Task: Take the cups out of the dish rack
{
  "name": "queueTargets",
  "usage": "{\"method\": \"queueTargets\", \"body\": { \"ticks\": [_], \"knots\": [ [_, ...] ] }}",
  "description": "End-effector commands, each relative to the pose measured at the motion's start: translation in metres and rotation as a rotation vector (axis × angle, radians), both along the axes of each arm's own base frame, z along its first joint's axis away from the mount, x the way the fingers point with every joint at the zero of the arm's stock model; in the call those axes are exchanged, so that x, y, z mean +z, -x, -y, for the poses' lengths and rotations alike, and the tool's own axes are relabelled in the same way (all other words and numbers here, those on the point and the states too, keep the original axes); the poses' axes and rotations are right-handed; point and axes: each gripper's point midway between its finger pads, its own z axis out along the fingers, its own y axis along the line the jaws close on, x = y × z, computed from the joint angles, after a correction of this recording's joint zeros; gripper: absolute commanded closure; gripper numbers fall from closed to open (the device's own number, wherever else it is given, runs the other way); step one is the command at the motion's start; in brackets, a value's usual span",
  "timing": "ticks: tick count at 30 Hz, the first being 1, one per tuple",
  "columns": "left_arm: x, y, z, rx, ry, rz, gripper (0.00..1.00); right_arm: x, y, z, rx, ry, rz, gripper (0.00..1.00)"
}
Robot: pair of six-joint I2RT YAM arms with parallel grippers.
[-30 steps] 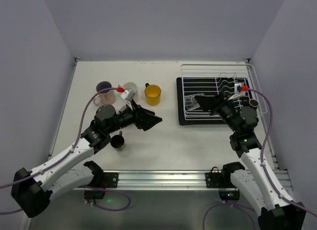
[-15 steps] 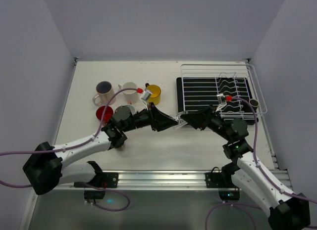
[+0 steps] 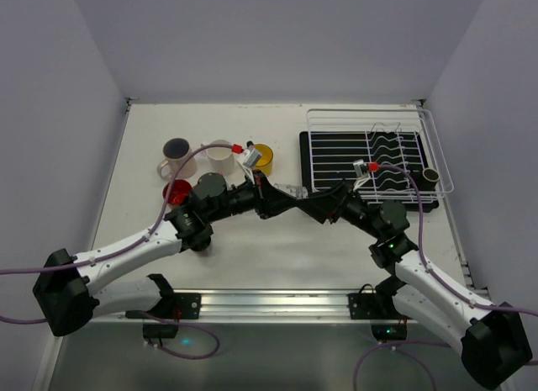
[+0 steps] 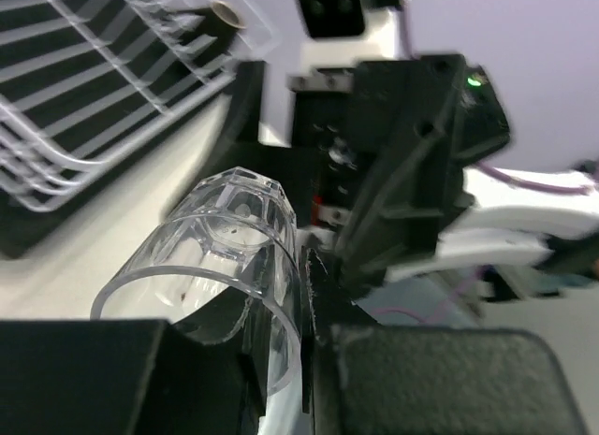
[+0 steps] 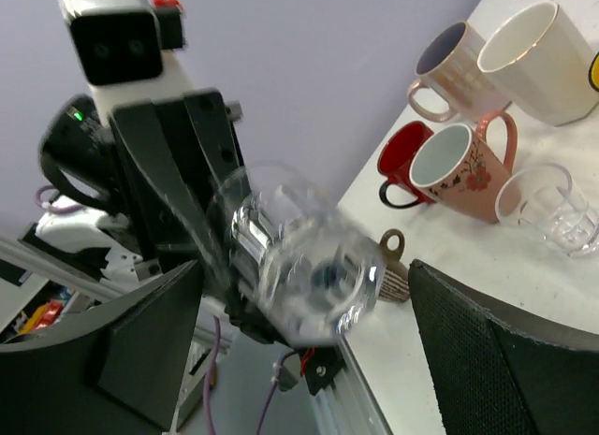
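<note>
Top external view counts two arms, one dish rack (image 3: 363, 112) on a black tray (image 3: 303, 160) in the far right corner of the table (image 3: 252, 261), and five mugs grouped left of the middle toward the far edge: a cream mug (image 3: 176, 149) with a dark inside, a white mug (image 3: 220, 150), a yellow mug (image 3: 264, 155), a red mug (image 3: 176, 192) and a pinkish-brown mug (image 3: 210, 185). One dark brown cup (image 3: 429, 174) sits inside the rack's rim at its right side, and one small dark cup (image 5: 393, 276) shows near the red mug in the right wrist view. There are two glasses. A second glass (image 5: 552, 206) stands on the table near the pinkish-brown mug, and a clear glass (image 3: 291, 192) hangs in the air between the grippers, by the tray's near left corner. The left gripper (image 3: 280, 198) is clenched on this clear glass, whose base faces the right gripper (image 3: 306, 205). That one is released, its fingers spread wide on either side of the glass without touching it. A second ago the right gripper was over the rack and the left gripper was by the mugs; half a second ago they met slightly closer to the near edge. The mugs have not moved. The table is off-white and matte, pale lavender-grey walls (image 3: 269, 46) close its far, left and right sides, a metal rail (image 3: 277, 300) runs along the near edge, and purple cables (image 3: 155, 185) loop over both arms.
</note>
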Motion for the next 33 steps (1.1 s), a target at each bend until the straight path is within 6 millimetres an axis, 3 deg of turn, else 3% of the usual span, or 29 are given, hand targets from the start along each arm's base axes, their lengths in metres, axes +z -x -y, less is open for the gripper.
{"method": "queueTargets", "body": {
  "ticks": [1, 2, 3, 4, 5, 6, 7, 9, 13, 16, 22, 33],
  "knots": [
    [-0.002, -0.031, -0.036, 0.209, -0.288, 0.128, 1.0, -0.001, -0.001, 0.001, -0.033, 0.089, 0.048, 0.02],
    [-0.011, -0.043, -0.051, 0.296, -0.38, 0.122, 1.0, -0.004, -0.002, 0.003, -0.045, 0.127, 0.025, 0.01],
    [-0.004, -0.047, -0.06, 0.328, -0.434, 0.134, 1.0, -0.005, -0.005, 0.005, -0.064, 0.165, 0.053, 0.01],
    [-0.036, -0.048, -0.078, 0.339, -0.61, 0.099, 1.0, -0.006, -0.009, 0.009, -0.099, 0.19, 0.053, 0.01],
    [-0.041, -0.055, -0.09, 0.393, -0.686, 0.095, 1.0, 0.002, -0.01, 0.012, -0.119, 0.201, 0.076, 0.01],
    [-0.039, -0.057, -0.095, 0.403, -0.729, 0.095, 1.0, -0.01, -0.012, 0.016, -0.138, 0.262, 0.063, 0.01],
    [-0.06, -0.056, -0.103, 0.382, -0.838, 0.073, 1.0, -0.011, -0.017, 0.021, -0.179, 0.284, 0.059, 0.01],
    [-0.067, -0.061, -0.11, 0.394, -0.92, 0.072, 1.0, -0.012, -0.02, 0.03, -0.22, 0.333, 0.067, 0.01],
    [-0.099, -0.081, -0.112, 0.383, -1.08, 0.058, 1.0, -0.01, -0.021, 0.044, -0.293, 0.369, 0.083, 0.01],
    [-0.113, -0.096, -0.111, 0.361, -1.093, 0.014, 1.0, -0.013, -0.023, 0.052, -0.334, 0.393, 0.091, 0.01],
    [-0.127, -0.12, -0.117, 0.359, -1.105, -0.032, 1.0, -0.022, -0.027, 0.057, -0.365, 0.429, 0.085, 0.01],
    [-0.134, -0.127, -0.101, 0.307, -1.085, -0.043, 1.0, -0.031, -0.028, 0.055, -0.355, 0.437, 0.079, 0.01]
  ]
}}
